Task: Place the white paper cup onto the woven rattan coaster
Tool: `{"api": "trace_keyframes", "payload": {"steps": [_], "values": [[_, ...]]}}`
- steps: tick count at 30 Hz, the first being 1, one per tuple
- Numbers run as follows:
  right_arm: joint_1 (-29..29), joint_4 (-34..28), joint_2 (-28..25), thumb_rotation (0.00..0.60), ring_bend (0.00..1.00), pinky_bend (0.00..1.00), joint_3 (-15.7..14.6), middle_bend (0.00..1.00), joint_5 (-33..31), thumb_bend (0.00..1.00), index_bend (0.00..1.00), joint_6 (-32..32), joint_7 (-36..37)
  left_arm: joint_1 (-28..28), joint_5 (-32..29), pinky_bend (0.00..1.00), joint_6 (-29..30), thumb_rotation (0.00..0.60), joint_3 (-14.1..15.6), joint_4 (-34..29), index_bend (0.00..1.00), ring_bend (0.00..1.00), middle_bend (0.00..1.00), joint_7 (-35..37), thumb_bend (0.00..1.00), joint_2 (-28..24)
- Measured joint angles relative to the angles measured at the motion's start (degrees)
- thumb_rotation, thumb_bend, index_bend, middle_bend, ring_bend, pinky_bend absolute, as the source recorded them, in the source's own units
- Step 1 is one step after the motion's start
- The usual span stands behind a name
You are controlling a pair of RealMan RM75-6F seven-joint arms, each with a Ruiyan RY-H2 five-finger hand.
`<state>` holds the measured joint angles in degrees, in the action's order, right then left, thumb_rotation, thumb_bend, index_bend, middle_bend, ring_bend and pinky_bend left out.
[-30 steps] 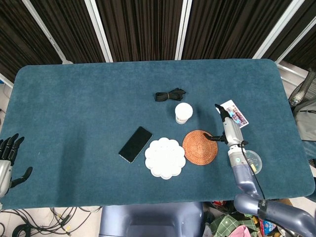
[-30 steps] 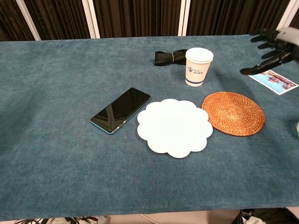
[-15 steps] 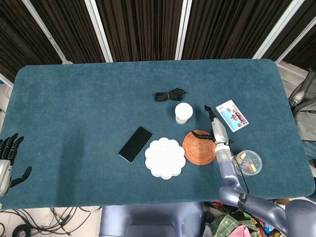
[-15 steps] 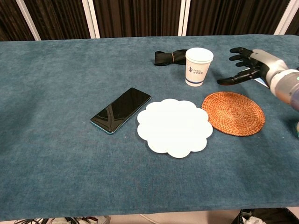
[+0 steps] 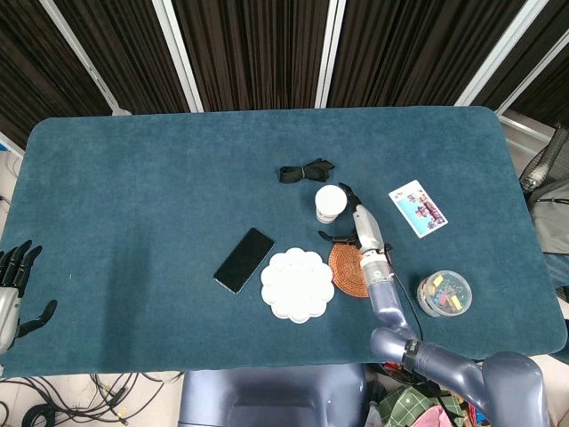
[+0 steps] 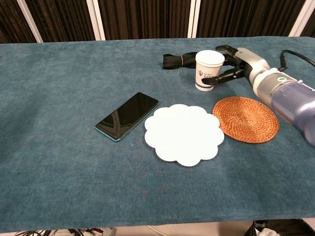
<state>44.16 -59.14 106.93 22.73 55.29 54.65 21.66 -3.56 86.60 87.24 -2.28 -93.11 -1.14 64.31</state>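
Note:
The white paper cup [image 5: 331,203] [image 6: 208,70] stands upright on the blue table, just behind and left of the round woven rattan coaster [image 5: 348,267] [image 6: 245,119]. My right hand [image 5: 354,218] [image 6: 235,63] has come up against the cup's right side, fingers spread, some reaching behind the rim and the thumb low in front. The cup still rests on the cloth, and I cannot tell whether the fingers touch it. My right forearm crosses over part of the coaster in the head view. My left hand [image 5: 14,283] hovers over the table's near-left edge, fingers apart, holding nothing.
A white scalloped plate [image 5: 297,285] [image 6: 183,133] lies left of the coaster, with a black phone [image 5: 244,260] [image 6: 127,116] further left. A black strap [image 5: 306,171] [image 6: 178,60] lies behind the cup. A picture card [image 5: 417,208] and a small plastic tub [image 5: 443,294] are to the right.
My right hand has swept left from beside the picture card, past the coaster's far side, to the cup's right side. The cup and my left hand have not moved.

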Motion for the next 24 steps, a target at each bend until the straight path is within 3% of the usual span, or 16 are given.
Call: {"api": "trace_keyframes", "payload": {"steps": [9,15,24], "values": [[2.8,4.2,3.7,0.6,0.24,0.12,3.2,0.22,-2.2,0.12,0.21,-0.1,-3.9,-0.1,-0.2,0.0,-0.2,0.6,0.0,-0.1,0.01,0.0,0.0,0.3,0.3,-0.2],[4.0,7.0,5.7,0.6,0.38,0.23,4.6,0.38,-3.1,0.24,0.36,0.7,-6.3,-0.1,-0.3,0.0,-0.3,0.6,-0.1,-0.1,0.01,0.0,0.0,0.5,0.3,-0.3],[4.0,7.8,6.6,0.6,0.41,0.23,6.0,0.39,-2.8,0.26,0.39,1.7,-5.4,0.0,-0.3,0.0,-0.2,0.6,0.0,-0.1,0.01,0.0,0.0,0.5,0.3,-0.4]]}}
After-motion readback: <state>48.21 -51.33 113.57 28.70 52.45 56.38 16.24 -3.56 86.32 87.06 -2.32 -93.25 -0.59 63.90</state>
